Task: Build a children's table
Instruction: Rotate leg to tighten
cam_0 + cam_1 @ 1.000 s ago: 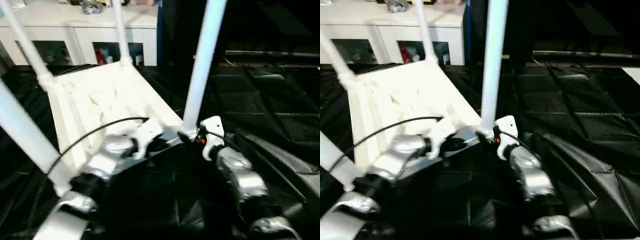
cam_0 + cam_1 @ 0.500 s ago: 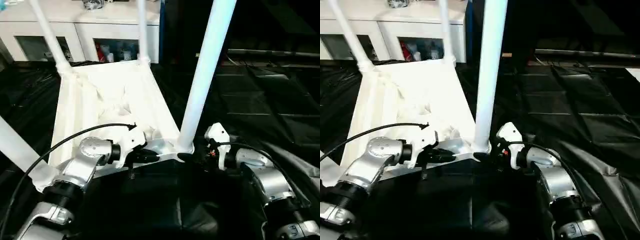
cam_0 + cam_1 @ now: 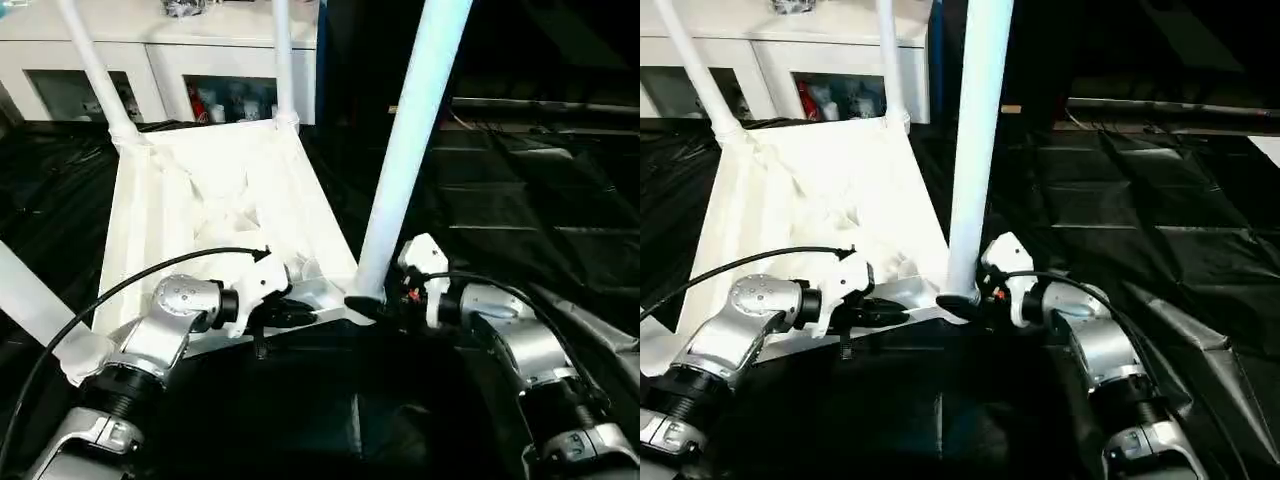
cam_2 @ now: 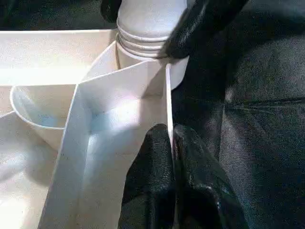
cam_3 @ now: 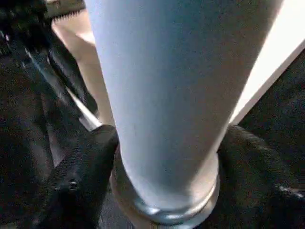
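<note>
The white table top (image 3: 210,215) is lying upside down on black sheeting (image 3: 530,200), ribbed underside facing up, with legs sticking up out of its corner sockets. Two far legs (image 3: 95,65) and (image 3: 282,60) are standing at the back corners, another leg (image 3: 25,295) is poking out at the near left corner, and the big near-right leg (image 3: 410,140) is rising right up past the top of the head camera's view.

The left tool (image 4: 172,157) is pressed together on the thin raised rim of the top along the near edge, one black finger (image 4: 152,176) on the inside of the rim wall and the other on the outside. In the left wrist view the ringed base of the near-right leg (image 4: 143,28) is sitting in its round socket just past that pinch.

The right tool (image 5: 162,157) is sitting around the bottom of the near-right leg (image 5: 176,90), with a black finger (image 5: 81,176) on either side of it, right at the socket. Fingers are spread wide around the tube and look like they're touching it, but I can't tell if they're actually clamping it.

A white cabinet (image 3: 180,60) with glass-front shelves is standing behind the table, some coloured stuff (image 3: 205,100) inside.
</note>
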Available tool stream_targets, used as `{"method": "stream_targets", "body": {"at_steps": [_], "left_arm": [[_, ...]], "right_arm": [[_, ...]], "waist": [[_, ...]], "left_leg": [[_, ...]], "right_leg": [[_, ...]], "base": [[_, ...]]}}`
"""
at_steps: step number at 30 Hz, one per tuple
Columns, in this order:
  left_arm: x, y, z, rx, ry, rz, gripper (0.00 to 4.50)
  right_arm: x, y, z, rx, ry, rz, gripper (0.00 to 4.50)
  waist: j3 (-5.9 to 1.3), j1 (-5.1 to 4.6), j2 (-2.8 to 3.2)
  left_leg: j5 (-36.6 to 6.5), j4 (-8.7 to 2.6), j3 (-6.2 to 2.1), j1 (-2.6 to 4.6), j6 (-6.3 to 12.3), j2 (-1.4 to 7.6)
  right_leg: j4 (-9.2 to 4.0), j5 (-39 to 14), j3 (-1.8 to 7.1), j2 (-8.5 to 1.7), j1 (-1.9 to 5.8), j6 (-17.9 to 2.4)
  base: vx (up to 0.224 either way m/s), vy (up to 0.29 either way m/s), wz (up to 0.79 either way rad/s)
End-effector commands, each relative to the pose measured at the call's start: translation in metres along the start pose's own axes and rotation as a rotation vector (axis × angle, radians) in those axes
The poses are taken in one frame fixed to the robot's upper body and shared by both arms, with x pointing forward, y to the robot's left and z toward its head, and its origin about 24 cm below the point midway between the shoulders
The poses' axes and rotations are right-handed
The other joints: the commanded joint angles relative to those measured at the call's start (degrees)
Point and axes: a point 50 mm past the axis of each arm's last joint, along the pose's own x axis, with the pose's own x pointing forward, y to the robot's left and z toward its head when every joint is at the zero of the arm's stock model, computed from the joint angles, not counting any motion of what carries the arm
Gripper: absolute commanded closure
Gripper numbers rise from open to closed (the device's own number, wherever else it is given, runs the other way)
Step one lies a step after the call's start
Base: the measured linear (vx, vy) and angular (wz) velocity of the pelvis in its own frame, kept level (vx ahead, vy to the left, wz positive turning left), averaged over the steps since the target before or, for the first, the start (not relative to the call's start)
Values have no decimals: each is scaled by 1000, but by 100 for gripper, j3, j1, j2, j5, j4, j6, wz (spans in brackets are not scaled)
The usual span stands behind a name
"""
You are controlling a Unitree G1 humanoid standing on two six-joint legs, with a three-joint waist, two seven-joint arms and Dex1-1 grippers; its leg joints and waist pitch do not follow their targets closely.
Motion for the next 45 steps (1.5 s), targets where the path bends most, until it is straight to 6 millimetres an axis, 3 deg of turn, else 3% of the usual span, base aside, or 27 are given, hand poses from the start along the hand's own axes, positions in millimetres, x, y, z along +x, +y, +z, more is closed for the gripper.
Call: {"method": "stream_targets", "body": {"at_steps": [1, 5, 16, 18, 20, 21, 22, 23, 24, 25, 26, 30, 33, 35, 37, 39, 45], "left_arm": [[9, -16, -22, -89, 43, -72, 450], [9, -17, -22, -92, 45, -76, 450], [14, -16, -21, -94, 42, -55, 450], [20, -14, -20, -98, 47, -15, 450], [38, -9, -15, -97, 55, 73, 450], [42, -8, -13, -96, 56, 84, 450], [42, -8, -13, -96, 56, 86, 450], [49, -8, -9, -94, 57, 104, 450], [63, -9, -2, -93, 58, 127, 450], [71, -10, 3, -94, 53, 140, 450], [73, -11, 4, -95, 52, 141, 450], [96, -18, 17, -87, 43, 151, 450], [102, -22, 22, -69, 30, 125, 450], [100, -21, 21, -68, 31, 126, 450], [93, -17, 17, -67, 30, 126, 450], [86, -15, 13, -64, 30, 122, 450], [58, -9, 1, -56, 0, 53, 450]], "right_arm": [[0, -1, 2, -22, 3, 1, 136], [1, -2, 2, -23, 10, 0, 169], [6, 1, -5, 34, -20, -69, 180], [9, -1, -12, 63, -12, -159, 180], [20, -1, -21, 137, -14, -356, 180], [21, -1, -22, 156, -15, -393, 180], [22, -1, -22, 160, -16, -399, 180], [25, 0, -23, 194, -27, -455, 180], [32, 1, -22, 242, -41, -545, 180], [36, 3, -22, 258, -43, -585, 180], [37, 3, -21, 257, -42, -592, 180], [50, 6, -14, 229, -40, -679, 180], [55, 8, -10, 218, -57, -652, 180], [54, 7, -8, 238, -86, -647, 180], [48, 2, -5, 204, -105, -653, 124], [44, -1, -2, 180, -117, -617, 101], [24, -6, 4, 129, -93, -333, 75]], "waist": [[-275, 31, -101], [-269, 33, -105], [-269, 12, -102], [-243, -12, -106], [-198, -36, -104], [-183, -41, -113], [-175, -45, -111], [-185, -46, -110], [-180, -37, -101], [-179, -48, -71], [-187, -40, -88], [-197, -10, -86], [-202, 4, -59], [-208, -5, -72], [-212, 5, -69], [-222, 7, -75], [-230, 4, -81]], "left_leg": [[-484, -286, -84, 51, 644, 278], [-542, -284, -84, 51, 627, 276], [-598, -281, -88, 48, 558, 270], [-861, -310, -96, 53, 428, 271], [-1199, -337, -96, 78, 214, 267], [-1424, -371, -121, 90, 39, 264], [-1565, -380, -127, 95, -14, 259], [-1648, -380, -138, 103, -51, 255], [-1809, -392, -143, 139, -97, 264], [-1845, -397, -144, 136, -118, 262], [-1844, -408, -155, 139, -161, 264], [-1832, -402, -146, 133, -110, 242], [-1780, -406, -152, 106, -19, 240], [-1740, -408, -155, 86, 5, 240], [-1699, -404, -149, 84, 50, 242], [-1606, -399, -156, 58, 105, 241], [-1323, -362, -133, 28, 345, 245]], "right_leg": [[-256, 94, 198, -289, 233, -1623], [-263, -32, 201, -291, 231, -1593], [-262, -79, 210, -286, 225, -1578], [-311, -503, 212, -288, 202, -1511], [-391, -1106, 231, -293, 159, -1393], [-422, -1588, 230, -298, 166, -1247], [-446, -1855, 232, -306, 153, -1163], [-460, -2044, 232, -316, 155, -1082], [-504, -2273, 248, -309, 98, -931], [-500, -2271, 259, -307, 80, -917], [-512, -2246, 253, -303, 90, -878], [-512, -2000, 253, -291, 87, -872], [-507, -1877, 256, -295, 104, -853], [-498, -1784, 253, -292, 119, -858], [-497, -1716, 252, -300, 118, -882], [-480, -1608, 242, -298, 145, -905], [-443, -1168, 227, -295, 193, -1102]], "base": [[0, 0, 0], [0, 0, 0], [0, 0, 0], [0, 0, 0], [0, 0, 0], [0, 0, 0], [0, 0, 0], [0, 0, 0], [0, 0, 0], [0, 0, 0], [0, 0, 0], [0, 0, 0], [0, 0, 0], [0, 0, 0], [0, 0, 0], [0, 0, 0], [0, 0, 0]]}}
